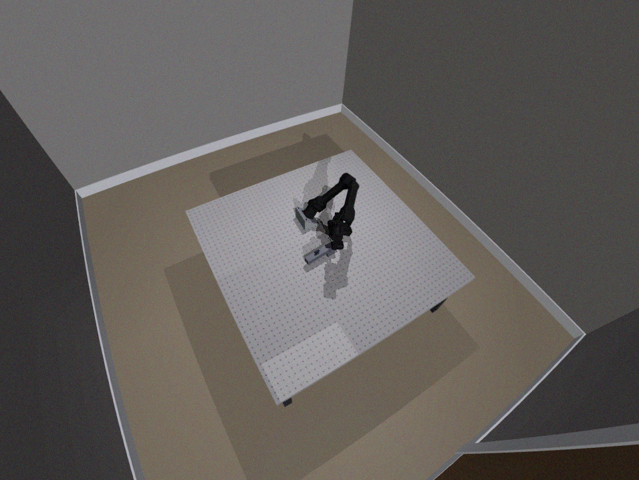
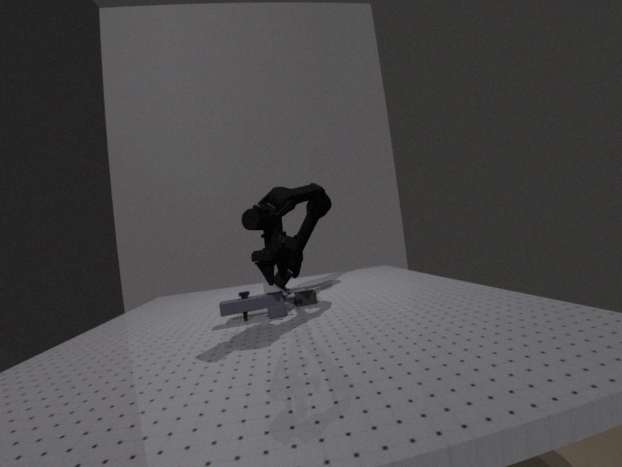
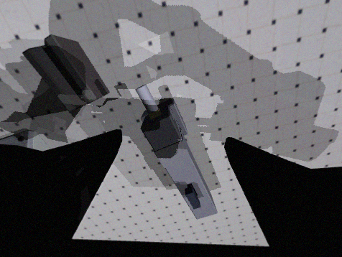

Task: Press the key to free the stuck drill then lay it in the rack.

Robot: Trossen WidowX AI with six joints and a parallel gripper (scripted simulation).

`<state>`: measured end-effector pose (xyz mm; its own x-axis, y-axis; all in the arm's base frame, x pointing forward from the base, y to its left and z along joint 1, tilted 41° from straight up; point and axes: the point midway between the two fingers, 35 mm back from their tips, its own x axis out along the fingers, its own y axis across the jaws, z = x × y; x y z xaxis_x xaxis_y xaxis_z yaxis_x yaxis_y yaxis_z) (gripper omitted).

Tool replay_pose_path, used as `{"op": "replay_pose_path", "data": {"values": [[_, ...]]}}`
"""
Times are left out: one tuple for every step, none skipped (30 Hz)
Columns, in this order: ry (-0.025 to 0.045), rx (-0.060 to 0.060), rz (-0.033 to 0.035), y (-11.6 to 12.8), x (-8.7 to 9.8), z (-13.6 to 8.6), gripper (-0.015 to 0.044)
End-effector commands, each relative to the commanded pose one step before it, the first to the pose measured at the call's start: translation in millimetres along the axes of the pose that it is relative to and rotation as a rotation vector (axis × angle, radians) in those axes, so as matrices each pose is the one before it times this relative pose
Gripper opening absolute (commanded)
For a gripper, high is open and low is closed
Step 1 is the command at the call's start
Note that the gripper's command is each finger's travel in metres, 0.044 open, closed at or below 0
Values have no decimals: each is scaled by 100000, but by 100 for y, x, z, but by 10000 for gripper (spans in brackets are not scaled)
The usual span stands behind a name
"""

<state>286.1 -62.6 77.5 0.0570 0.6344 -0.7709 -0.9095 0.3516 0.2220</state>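
White, hole-dotted, the table (image 1: 289,294) (image 2: 452,352) (image 3: 126,219) carries a black arm (image 1: 351,198) (image 2: 317,203), its gripper (image 1: 338,234) (image 2: 275,285) (image 3: 174,138) released above a lavender-grey block (image 1: 313,257) (image 2: 256,302) (image 3: 181,166). Near it sits the grooved rack (image 2: 305,298) (image 3: 68,64). Through the block passes a dark key (image 1: 316,252) (image 2: 243,294) (image 3: 192,198); the pale drill (image 3: 146,97) juts from its end.

A dotted pale table (image 1: 289,299) (image 2: 351,382) (image 3: 122,219) apparently carries a grey block (image 1: 316,255) (image 2: 254,303) (image 3: 183,169).

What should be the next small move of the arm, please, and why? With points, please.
Probably ease the open fingers (image 1: 336,244) (image 2: 275,285) toward the drill (image 3: 147,97), before closing: in the wrist view it sticks out of the holder (image 1: 324,251) (image 2: 255,303) (image 3: 183,166), beyond the fingertips, and nothing is gripped.
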Motion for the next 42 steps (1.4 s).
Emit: {"op": "replay_pose_path", "data": {"values": [[-2626,-50000,1025,3901,3230,3596,440],[-51,-877,16,38,57,79,440],[0,0,0,0,0,0,440],[0,0,0,0,0,0,440],[0,0,0,0,0,0,440],[0,0,0,0,0,0,440],[0,0,0,0,0,0,440],[0,0,0,0,0,0,440],[0,0,0,0,0,0,440],[0,0,0,0,0,0,440],[0,0,0,0,0,0,440],[0,0,0,0,0,0,440],[0,0,0,0,0,0,440],[0,0,0,0,0,0,440],[0,0,0,0,0,0,440],[0,0,0,0,0,0,440],[0,0,0,0,0,0,440],[1,0,-1,-3,26,-8,440],[2,0,-1,-5,51,-17,440],[3,-1,-2,-7,75,-25,440],[4,-1,-2,-9,99,-32,440],[4,-1,-3,-11,123,-40,440],[5,-1,-3,-12,144,-46,440],[4,-1,-3,-13,154,-49,440],[4,-1,-3,-12,156,-49,440],[3,-1,-3,-11,156,-48,440],[2,-2,-3,-10,156,-48,440],[2,-2,-3,-9,156,-47,440],[1,-2,-3,-8,156,-47,440],[1,-2,-3,-7,156,-46,440],[0,-2,-3,-6,156,-45,440],[-1,-2,-3,-5,156,-45,440],[-1,-2,-3,-5,156,-44,440],[-2,-2,-3,-4,156,-43,440],[-2,-2,-3,-3,156,-43,440],[-3,-2,-3,-2,156,-42,440],[-4,-2,-2,-1,155,-42,440],[-4,-2,-2,0,155,-41,440],[-5,-2,-2,1,155,-41,440],[-6,-2,-2,2,155,-40,440],[-6,-2,-2,3,155,-39,440],[-7,-2,-2,4,155,-39,440]]}}
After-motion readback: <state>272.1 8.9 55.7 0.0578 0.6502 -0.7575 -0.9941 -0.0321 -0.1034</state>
